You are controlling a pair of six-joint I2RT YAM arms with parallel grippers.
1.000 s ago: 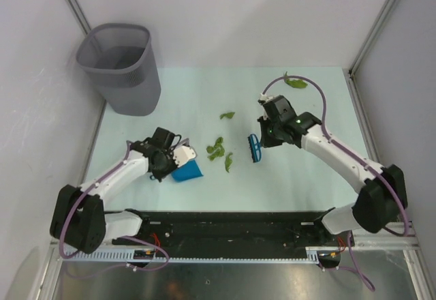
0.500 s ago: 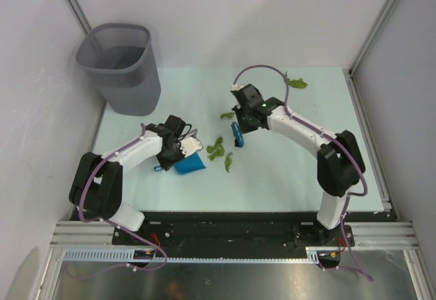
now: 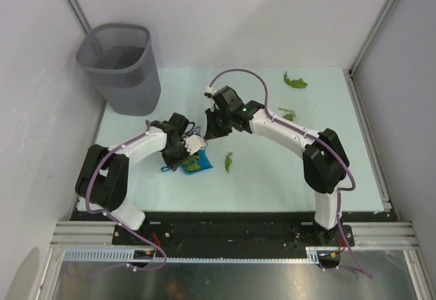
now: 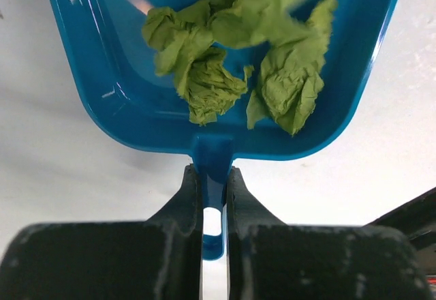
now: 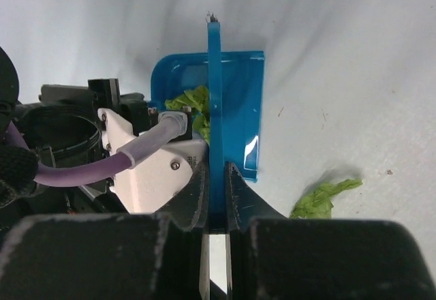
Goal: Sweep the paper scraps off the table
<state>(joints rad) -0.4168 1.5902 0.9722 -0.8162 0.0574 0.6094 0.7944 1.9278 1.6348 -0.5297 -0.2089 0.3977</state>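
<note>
Okay, left gripper (image 4: pixel 213 177) is clamped on the dustpan (image 4: pixel 116 102) handle, and I count roughly three crumpled green scraps (image 4: pixel 211 75) lying inside the pan. Right gripper (image 5: pixel 216 184) is closed tight on the brush (image 5: pixel 214 102), which stands edge-on over the pan (bristles I can't make out). One scrap (image 3: pixel 228 161) lies on the table (image 3: pixel 272 177) just right of the pan. Another (image 3: pixel 288 114) sits farther back beside the right arm, one more (image 3: pixel 295 81) near the far edge. Bin (image 3: pixel 122 68) stands at the far left corner.

White arm links (image 3: pixel 279 131), black joints (image 3: pixel 325 163), looping purple cables (image 3: pixel 238 71), green light (image 3: pixel 240 108).
</note>
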